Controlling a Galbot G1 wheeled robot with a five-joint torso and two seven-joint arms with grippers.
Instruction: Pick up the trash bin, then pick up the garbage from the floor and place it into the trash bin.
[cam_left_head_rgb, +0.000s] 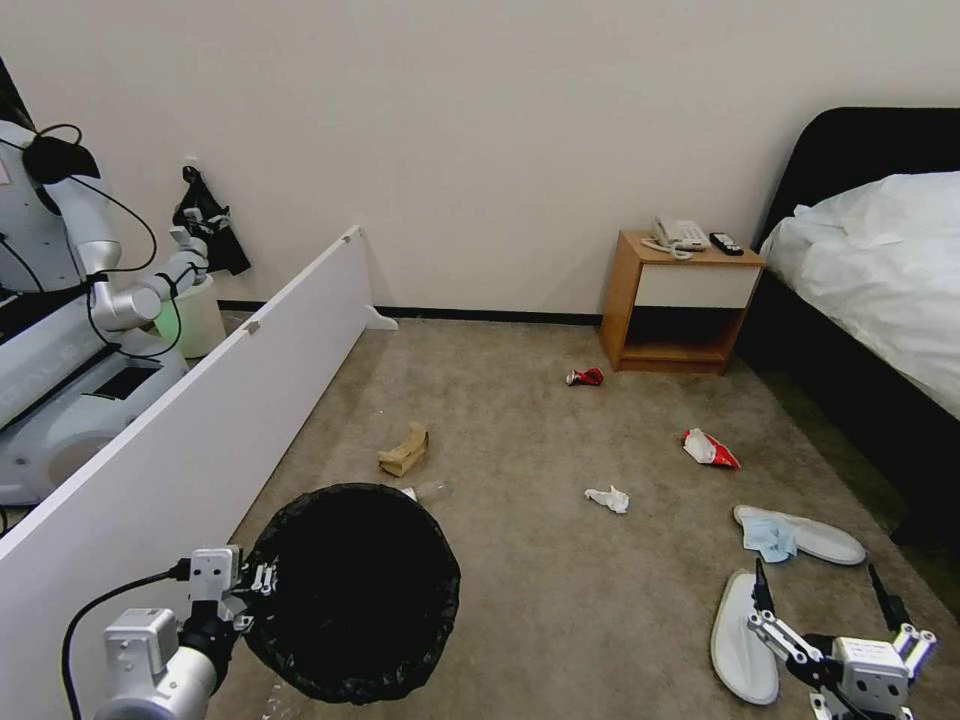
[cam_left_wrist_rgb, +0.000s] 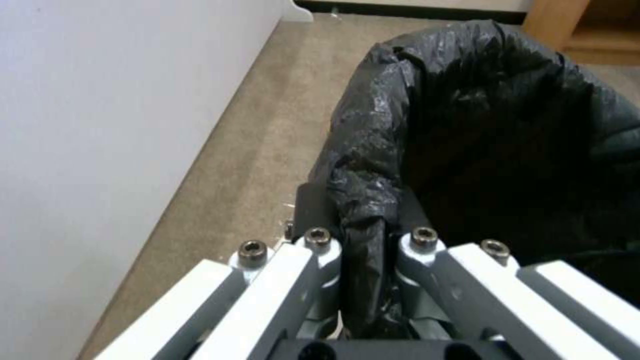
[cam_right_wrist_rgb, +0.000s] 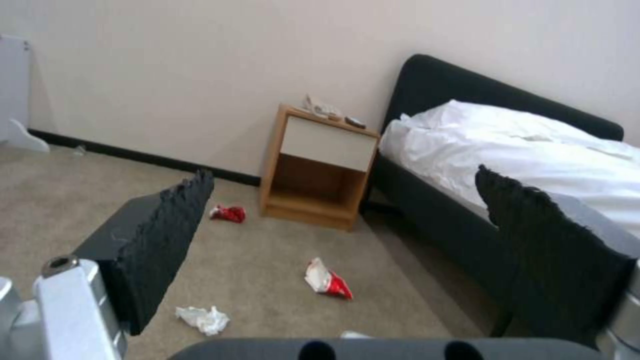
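The trash bin (cam_left_head_rgb: 350, 590), lined with a crinkly black bag, is at the lower left, held up off the floor (cam_left_head_rgb: 560, 600). My left gripper (cam_left_head_rgb: 255, 580) is shut on its bag-covered rim (cam_left_wrist_rgb: 363, 220), and the bin (cam_left_wrist_rgb: 480, 125) fills the space beyond the fingers. My right gripper (cam_left_head_rgb: 822, 600) is open and empty at the lower right, just above a white slipper (cam_left_head_rgb: 742, 635). A second slipper (cam_left_head_rgb: 815, 535) carries a blue cloth (cam_left_head_rgb: 768, 538). The garbage lies scattered: tissue (cam_left_head_rgb: 608, 498) (cam_right_wrist_rgb: 203, 319), snack packet (cam_left_head_rgb: 708, 448) (cam_right_wrist_rgb: 327, 280), red can (cam_left_head_rgb: 585, 377) (cam_right_wrist_rgb: 229, 213), brown paper bag (cam_left_head_rgb: 405, 450).
A long white panel (cam_left_head_rgb: 200, 420) runs along the left, close to the bin. Behind it stand another robot (cam_left_head_rgb: 70, 330) and a pale bin (cam_left_head_rgb: 195, 315). A wooden nightstand (cam_left_head_rgb: 680, 300) sits at the far wall. A dark bed (cam_left_head_rgb: 880, 290) borders the right side.
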